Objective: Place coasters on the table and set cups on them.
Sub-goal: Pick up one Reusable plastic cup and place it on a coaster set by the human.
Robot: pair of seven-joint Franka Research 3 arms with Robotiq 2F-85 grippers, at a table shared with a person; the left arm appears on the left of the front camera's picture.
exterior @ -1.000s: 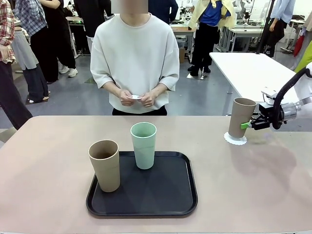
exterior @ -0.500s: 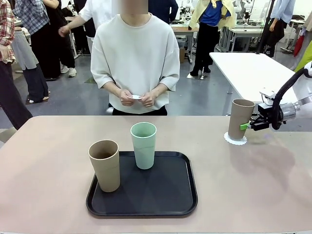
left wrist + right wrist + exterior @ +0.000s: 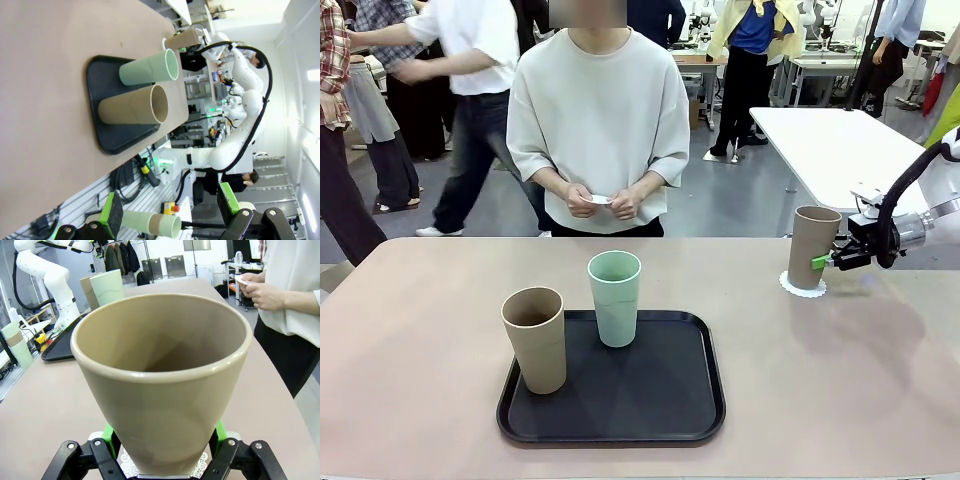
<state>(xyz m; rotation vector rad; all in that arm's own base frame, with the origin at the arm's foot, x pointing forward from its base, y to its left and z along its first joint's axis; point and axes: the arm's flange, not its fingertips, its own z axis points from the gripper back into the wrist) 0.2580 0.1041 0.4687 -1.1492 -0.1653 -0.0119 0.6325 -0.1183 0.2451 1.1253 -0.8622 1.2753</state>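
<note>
- While the right end effector clamps a tan cup low on its wall, the cup stands upright on a lacy white coaster at the far right of the beige-pink surface. The wrist view shows green pads pressing either side near the base.
- The left end effector hangs with its jaws spread wide, holding nothing, well apart from the tray.
- The cups look rigid, light and smooth-walled, and the held one is plainly empty. Tall and tapered, they would likely tip if pushed high up. A side grip on the lower wall seems safest, though the taper may let a cup creep out of a loose pinch.
- The coaster looks like thin, limp paper. It would probably slide or crumple if a cup is dragged across it, so a cup is best lowered straight down.
- There are three cups: two tan, one mint.
- The second tan cup and the mint cup stand upright on the black tray, near each other but apart.
- One coaster lies on the surface.
- The person's hands hold a small white piece, possibly more coasters. How many cannot be told.
</note>
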